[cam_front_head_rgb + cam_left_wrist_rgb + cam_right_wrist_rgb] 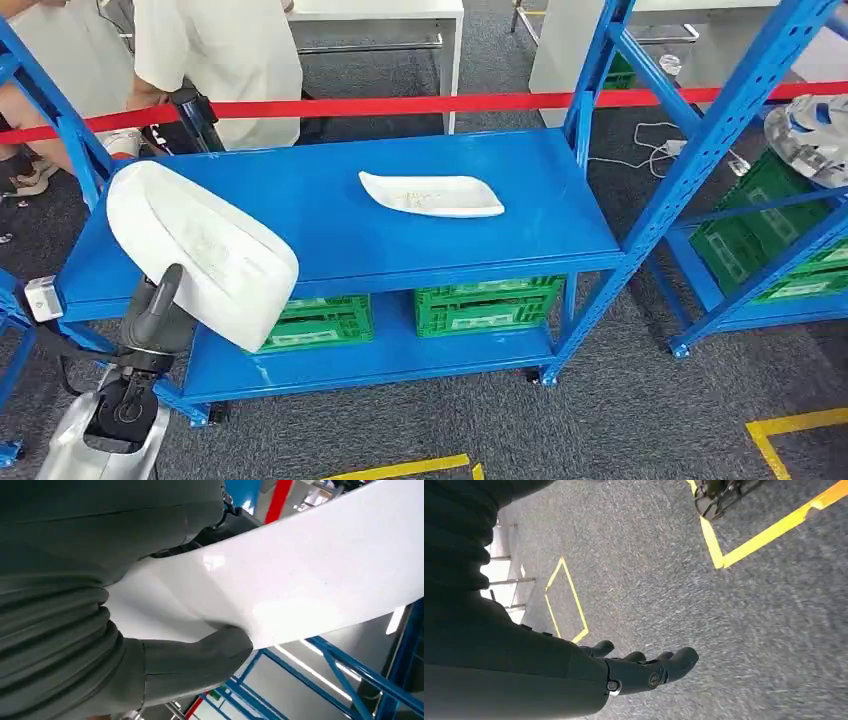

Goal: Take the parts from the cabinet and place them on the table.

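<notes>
**Left hand grips white shell part at blue rack**

Left hand [160,315], at the lower left of the head view, holds a large white moulded shell part [205,250] raised at the front left corner of the blue steel rack [330,235]. Seen from the left wrist, its grey thumb [210,655] presses against the glossy white panel (the other fingers are hidden behind the part). A second, smaller white curved part [432,194] lies flat on the rack's top shelf, right of centre in the frame and well apart from the held one. Green plastic crates [487,304] sit on the lower shelf. Red barrier tape [400,105] runs across the upper frame, with a person in a white shirt [220,50] standing behind it at the upper left. Right hand [644,670] hangs over grey carpet marked with yellow floor tape [769,532], fingers apart and loosely extended, holding nothing.
</notes>
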Tool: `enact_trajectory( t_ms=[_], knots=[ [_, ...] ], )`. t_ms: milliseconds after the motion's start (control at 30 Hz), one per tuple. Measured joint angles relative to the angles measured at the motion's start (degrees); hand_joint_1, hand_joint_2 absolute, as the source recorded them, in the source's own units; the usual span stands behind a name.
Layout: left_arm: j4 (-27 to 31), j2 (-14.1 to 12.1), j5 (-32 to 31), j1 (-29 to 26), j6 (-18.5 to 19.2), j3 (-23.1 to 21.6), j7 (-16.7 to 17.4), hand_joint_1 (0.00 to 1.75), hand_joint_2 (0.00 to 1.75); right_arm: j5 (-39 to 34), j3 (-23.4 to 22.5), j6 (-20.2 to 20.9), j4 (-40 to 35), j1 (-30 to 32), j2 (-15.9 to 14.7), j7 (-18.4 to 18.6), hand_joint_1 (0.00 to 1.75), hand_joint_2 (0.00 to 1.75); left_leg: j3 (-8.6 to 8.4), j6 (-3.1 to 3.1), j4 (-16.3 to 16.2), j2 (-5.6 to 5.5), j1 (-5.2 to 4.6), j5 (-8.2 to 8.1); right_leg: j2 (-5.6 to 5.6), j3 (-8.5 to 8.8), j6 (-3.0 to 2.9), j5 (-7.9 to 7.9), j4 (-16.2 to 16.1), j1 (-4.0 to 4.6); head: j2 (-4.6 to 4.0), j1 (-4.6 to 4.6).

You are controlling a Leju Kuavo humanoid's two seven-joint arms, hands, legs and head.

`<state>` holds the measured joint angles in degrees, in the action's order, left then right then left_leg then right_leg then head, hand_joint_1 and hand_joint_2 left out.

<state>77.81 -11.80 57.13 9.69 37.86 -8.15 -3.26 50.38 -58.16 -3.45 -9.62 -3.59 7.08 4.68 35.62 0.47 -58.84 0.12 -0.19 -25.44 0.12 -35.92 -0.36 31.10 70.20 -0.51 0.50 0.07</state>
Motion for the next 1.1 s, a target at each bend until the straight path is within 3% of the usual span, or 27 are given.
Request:
enact_trajectory(
  t_ms=[33, 67, 100, 133, 200, 233, 267, 300, 333, 367, 400, 433, 467, 533, 567, 600, 733, 767, 800, 833, 867, 900, 933, 967, 1033, 1067, 1100],
  knots=[
    [-0.2, 0.0, 0.0, 0.0, 0.0, 0.0, 0.0, 1.75, 1.75, 0.0, 0.0, 0.0, 0.0, 0.0, 0.0, 0.0, 0.00, 1.75, 0.61, -0.11, -0.3, -0.03, -0.06, 0.33, 0.01, 3.62, -0.50, -0.96, -4.9, 0.23, 0.00, 0.07],
    [-0.3, 0.1, 0.1, -0.1, 0.0, 0.0, -0.1, 1.75, 1.75, 0.0, 0.0, 0.0, 0.0, -0.2, -0.1, 0.0, 0.00, 1.75, 0.92, -0.31, -0.6, 0.05, 0.00, 0.63, -0.04, 6.64, -1.26, 1.13, -10.0, 0.61, 0.00, 0.02],
    [-0.5, 0.0, 0.1, 0.0, 0.0, 0.1, -0.1, 1.75, 1.75, 0.0, 0.0, 0.0, 0.0, -0.3, -0.1, -0.1, 0.00, 1.75, 1.01, -0.71, -0.7, 0.01, -0.15, 0.96, -0.15, 7.53, -0.86, 0.95, -11.1, 0.71, 0.00, -0.11],
    [-0.7, 0.1, 0.1, 0.0, 0.0, 0.1, -0.2, 1.75, 1.75, -0.1, 0.0, 0.0, 0.0, -0.3, -0.1, -0.2, 0.00, 1.75, 0.83, -1.14, -0.5, 0.13, -0.01, 1.30, -0.02, 7.22, -0.94, 0.58, -11.3, 0.96, 0.00, 0.02],
    [-1.0, 0.2, 0.1, 0.1, 0.2, 0.1, -0.2, 1.75, 1.75, -0.2, 0.0, 0.0, 0.0, -0.3, 0.0, -0.7, 0.00, 1.75, 0.93, -1.86, 0.0, 0.13, 0.16, 2.40, -0.02, 6.83, -1.47, -0.15, -11.6, 1.00, 0.00, 0.04],
    [-1.2, 0.0, 0.1, 0.1, 0.4, 0.2, -0.3, 1.75, 1.75, -0.1, 0.0, 0.0, 0.0, -0.3, 0.1, -0.5, 0.00, 1.75, 1.33, -2.19, -0.3, -0.02, 0.20, 2.37, -0.22, 6.36, -1.90, -1.19, -12.3, 0.28, 0.00, 0.11],
    [-1.3, 0.0, -0.1, 0.0, 0.5, 0.3, -0.4, 1.75, 1.75, 0.0, 0.0, 0.0, 0.0, -0.4, 0.1, 0.0, 0.00, 1.75, 2.06, -2.51, -1.4, -0.21, 0.14, 0.02, -0.34, 5.71, -2.21, -1.86, -12.4, 0.27, 0.00, 0.05],
    [-1.5, -0.1, -0.6, 0.0, 0.8, 0.4, -0.5, 1.75, 1.75, 0.0, -0.1, 0.0, 0.0, -0.4, 0.1, 0.2, 0.00, 1.75, 2.98, -2.79, -4.2, -0.26, 0.29, -3.63, -0.42, 4.88, -2.58, -2.51, -12.5, 0.20, 0.00, -0.41],
    [-1.6, -0.2, -1.5, 0.0, 1.2, 0.4, -1.2, 1.75, 1.75, -0.2, -0.1, 0.1, 0.0, -0.4, 0.2, -0.1, 0.00, 1.75, 3.73, -3.16, -7.9, -0.23, 0.53, -6.86, -0.42, 4.11, -2.53, -3.14, -12.5, 0.18, 0.00, -0.59],
    [-1.6, -0.3, -2.5, -0.3, 1.6, 0.4, -2.0, 1.75, 1.75, -0.4, -0.1, 0.2, 0.0, -0.3, 0.3, -0.5, 0.00, 1.75, 4.38, -3.44, -11.7, -0.23, 0.74, -9.25, -0.43, 3.36, -2.48, -3.80, -12.4, 0.18, 0.00, -0.63],
    [-1.5, -0.5, -3.3, -0.7, 2.2, 0.4, -3.0, 1.75, 1.75, -0.5, -0.2, 0.2, 0.0, -0.3, 0.5, -0.9, 0.00, 1.75, 4.72, -3.74, -15.2, -0.22, 0.90, -10.26, -0.44, 2.48, -2.38, -4.52, -12.3, 0.14, 0.00, -0.70],
    [-1.4, -0.6, -4.1, -1.1, 2.6, 0.5, -3.9, 1.75, 1.75, -0.5, -0.2, 0.2, 0.0, -0.3, 0.6, -0.8, 0.00, 1.75, 4.19, -3.94, -16.5, -0.22, 1.03, -9.25, -0.45, 1.53, -2.22, -5.18, -12.2, 0.05, 0.00, -0.72],
    [-1.1, -0.7, -4.5, -1.4, 2.9, 0.5, -4.4, 1.75, 1.75, -0.4, -0.2, 0.2, 0.0, -0.2, 0.7, -0.4, 0.00, 1.75, 2.68, -4.09, -15.5, -0.22, 1.18, -7.31, -0.45, 0.65, -1.98, -5.75, -12.1, -0.06, 0.00, -0.77],
    [-0.2, -0.8, -5.0, -1.7, 3.2, 0.5, -4.8, 1.75, 1.75, -0.3, -0.2, 0.1, 0.0, -0.2, 0.9, 0.4, 0.00, 1.75, -3.35, -4.37, -7.7, -0.21, 1.47, -3.85, -0.52, -0.99, -1.34, -6.71, -11.5, -0.41, 0.00, -0.76],
    [0.1, -0.8, -5.1, -1.7, 3.3, 0.5, -4.8, 1.75, 1.75, -0.3, -0.2, 0.0, 0.0, -0.3, 0.9, 0.4, 0.00, 1.75, -7.29, -4.63, -1.8, -0.27, 1.74, -5.42, -0.55, -1.45, -0.87, -7.10, -11.0, -0.38, 0.00, -0.83],
    [0.5, -0.8, -5.2, -1.7, 3.3, 0.5, -4.9, 1.75, 1.75, -0.3, -0.2, 0.0, 0.0, -0.3, 1.0, 0.4, 0.00, 1.75, -9.61, -4.28, 1.5, -0.46, 1.13, -6.96, -0.47, -1.84, -0.48, -7.41, -10.8, -0.23, 0.00, -1.01],
    [1.4, -0.8, -6.4, -2.7, 3.9, 0.6, -6.1, 1.75, 1.75, -1.9, -0.7, -0.2, 0.0, 0.0, 1.2, -1.0, 0.00, 1.75, -7.60, -1.53, 1.1, -0.27, 0.86, -5.48, -0.46, -2.08, 1.12, -9.45, -11.6, -0.41, 0.00, -0.72],
    [1.8, -0.7, -6.8, -2.6, 4.1, 0.6, -6.2, 1.75, 1.75, -2.2, -1.0, -0.3, 0.0, 0.0, 1.3, -1.1, 0.00, 1.75, -6.59, -0.78, 1.1, 0.11, 1.03, -4.66, -0.38, -2.84, 1.39, -7.29, -10.5, -0.53, 0.00, -0.61],
    [2.0, -0.5, -7.2, -2.6, 4.1, 0.6, -6.1, 1.75, 1.75, -2.2, -1.2, -0.4, 0.0, 0.0, 1.5, -0.8, 0.00, 1.75, -5.80, -0.33, 1.1, 0.06, 0.98, -3.98, -0.37, -3.78, 1.42, -3.80, -8.3, -0.52, 0.00, -0.35],
    [2.5, -0.2, -7.9, -2.6, 3.7, 0.6, -5.8, 1.75, 1.75, -2.2, -1.4, -0.4, 0.0, 0.0, 1.6, -0.3, 0.00, 1.75, -4.82, -0.15, 1.1, 0.01, 0.95, -3.17, -0.32, -4.95, 1.47, 0.72, -3.9, -0.42, 0.00, -0.13],
    [2.9, 0.2, -8.6, -2.9, 3.1, 0.6, -5.7, 1.75, 1.75, -2.1, -1.5, -0.3, 0.0, 0.0, 1.9, -0.1, 0.00, 1.75, -4.21, -0.07, 1.0, 0.01, 0.84, -2.48, -0.23, -5.92, 1.52, 3.55, 0.4, -0.34, 0.00, 0.09],
    [3.4, 0.3, -9.3, -3.8, 2.8, 0.7, -6.0, 1.75, 1.75, -2.0, -1.6, -0.1, 0.0, 0.0, 1.9, -0.1, 0.00, 1.75, -3.21, -0.06, 0.9, 0.02, 0.63, -1.70, -0.22, -6.57, 1.46, 4.98, 4.4, -0.29, 0.00, 0.20],
    [4.2, 0.7, -10.0, -5.2, 2.8, 1.1, -6.7, 1.75, 1.75, -1.7, -1.6, 0.1, 0.0, 0.0, 2.1, -0.6, 0.00, 1.75, -2.24, -0.09, 0.8, 0.11, 0.43, -1.02, -0.22, -6.28, 1.29, 4.29, 6.6, -0.23, 0.00, 0.33],
    [5.2, 0.7, -10.5, -6.7, 2.8, 1.7, -7.3, 1.75, 1.75, -1.3, -1.6, 0.2, 0.0, 0.1, 2.1, -1.0, 0.00, 1.75, -1.43, -0.12, 0.6, 0.38, 0.30, -0.55, -0.22, -5.07, 1.07, 2.46, 6.5, -0.12, 0.00, 0.31],
    [7.2, 0.8, -10.7, -9.7, 3.4, 3.6, -7.8, 1.75, 1.75, 0.0, -1.5, 0.4, 0.0, 0.2, 2.2, -0.7, 0.00, 1.75, 0.24, -0.30, 0.1, 0.65, 0.05, 0.32, -0.18, 0.97, 0.20, -1.49, 0.0, 0.28, 0.00, 0.35],
    [8.0, 0.9, -10.7, -10.9, 3.4, 4.7, -7.8, 1.75, 1.75, 0.6, -1.5, 0.5, 0.0, 0.2, 2.2, -0.5, 0.00, 1.75, 0.83, -0.43, -0.2, 0.66, 0.02, 0.78, 0.06, 5.55, -0.51, -1.11, -5.8, 0.68, 0.00, 0.37],
    [8.8, 1.1, -10.5, -12.0, 3.5, 5.8, -7.7, 1.75, 1.75, 0.9, -1.4, 0.7, 0.0, 0.2, 2.1, -0.5, 0.00, 1.75, 1.22, -0.71, -0.4, 0.64, -0.31, 1.09, 0.14, 8.72, -1.09, 1.46, -11.0, 0.90, 0.00, 0.35]
  ],
)
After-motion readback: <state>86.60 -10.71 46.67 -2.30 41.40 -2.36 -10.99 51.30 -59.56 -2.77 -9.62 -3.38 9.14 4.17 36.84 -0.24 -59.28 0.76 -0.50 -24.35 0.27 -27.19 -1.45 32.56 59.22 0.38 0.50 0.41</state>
